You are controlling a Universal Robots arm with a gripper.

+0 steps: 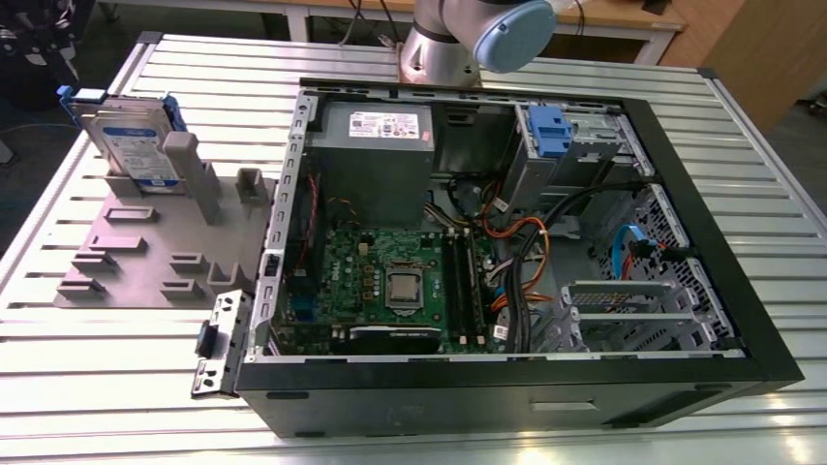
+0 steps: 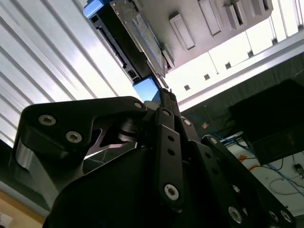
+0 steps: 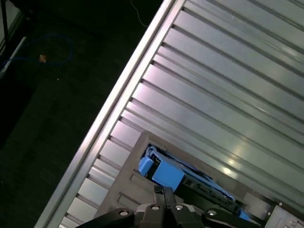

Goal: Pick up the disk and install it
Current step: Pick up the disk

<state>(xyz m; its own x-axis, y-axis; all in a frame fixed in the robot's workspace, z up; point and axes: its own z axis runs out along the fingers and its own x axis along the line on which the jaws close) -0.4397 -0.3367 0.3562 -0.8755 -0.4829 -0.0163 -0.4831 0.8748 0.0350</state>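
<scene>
Between your gripper tips nothing is held; the black fingers are pressed together in the second wrist view. Straight beyond them lies the disk, its thin edge stretching lengthways away. On the exterior view's left it stands upright in a grey slotted stand, metal body framed by blue plastic.

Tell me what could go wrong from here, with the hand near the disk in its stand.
1. The hand looks shut close to the disk; pushed on like this, it could ram the blue carrier.
2. The disk stands upright in the grey stand, so a skewed pull might jam or tip it.
3. Loose cables cross the open case and could snag the disk.
</scene>
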